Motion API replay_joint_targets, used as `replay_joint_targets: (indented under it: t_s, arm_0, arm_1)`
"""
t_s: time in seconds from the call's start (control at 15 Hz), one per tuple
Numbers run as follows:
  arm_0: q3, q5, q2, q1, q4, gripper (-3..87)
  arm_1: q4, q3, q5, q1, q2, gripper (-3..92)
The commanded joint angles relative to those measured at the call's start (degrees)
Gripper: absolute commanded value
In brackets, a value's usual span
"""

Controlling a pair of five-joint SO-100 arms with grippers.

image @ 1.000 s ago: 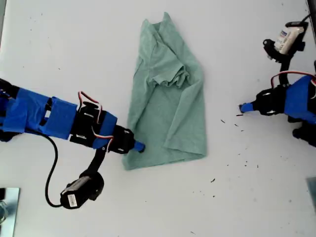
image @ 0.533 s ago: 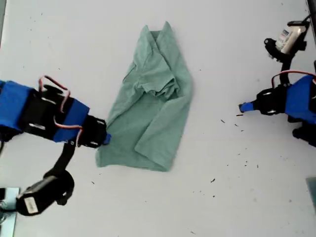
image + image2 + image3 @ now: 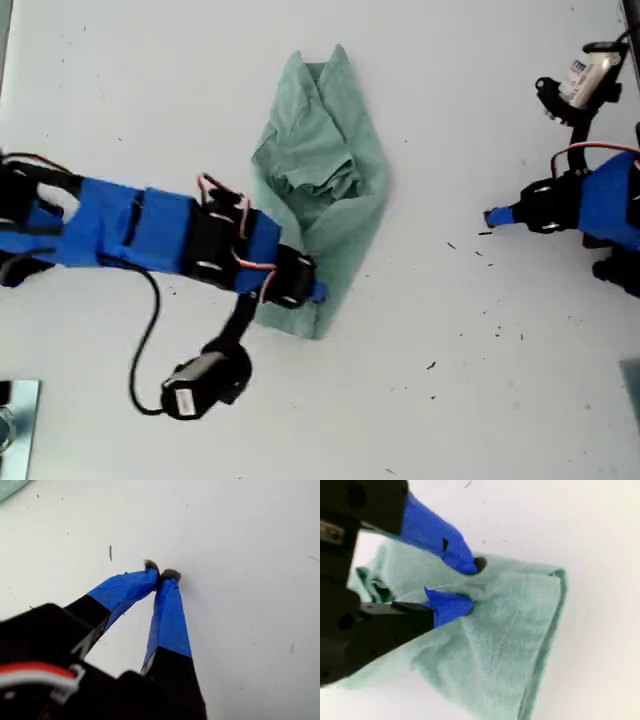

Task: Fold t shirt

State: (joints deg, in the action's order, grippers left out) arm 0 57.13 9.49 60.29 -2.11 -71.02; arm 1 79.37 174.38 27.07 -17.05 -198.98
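The pale sage-green t shirt (image 3: 320, 170) lies bunched on the white table (image 3: 500, 400), in the middle of the exterior view, its lower part doubled over into a narrow point. My second gripper (image 3: 315, 292) reaches in from the exterior view's left to that lower part. In the second wrist view, the second gripper (image 3: 471, 585) has its blue fingers pinched on a raised fold of the t shirt (image 3: 505, 645). My first gripper (image 3: 490, 217) hovers at the exterior view's right, apart from the cloth. The first wrist view shows the first gripper (image 3: 161, 574) shut, tips touching, over bare table.
The second arm's camera (image 3: 195, 390) dangles on a cable below the arm. The first arm's camera (image 3: 585, 75) sits at the exterior view's upper right. A metal piece (image 3: 12, 420) shows at the lower left corner. Dark specks (image 3: 480, 255) dot the table near the first gripper.
My second gripper first dragged the shirt's lower corner toward the exterior view's left, then swung right over the cloth, doubling the lower part over. The first arm stayed still.
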Motion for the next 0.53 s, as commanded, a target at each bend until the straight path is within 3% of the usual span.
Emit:
replay_joint_targets:
  t_s: [0.0,0.07,0.27,0.47]
  arm_0:
    - [-7.21,1.93,-11.87,0.0,4.22,28.6]
    - [-7.21,2.2,-13.45,0.7,2.72,29.1]
    - [-5.1,0.62,11.34,-0.35,-15.73,18.4]
    - [13.71,0.62,47.55,1.67,-18.72,15.9]
  arm_1:
    - [0.26,2.02,-0.53,0.44,-0.88,2.4]
    - [0.26,2.02,-0.53,0.35,-0.88,2.4]
    - [0.26,2.11,-0.7,0.62,-0.97,2.4]
    - [0.26,2.11,-0.44,0.35,-0.97,2.4]
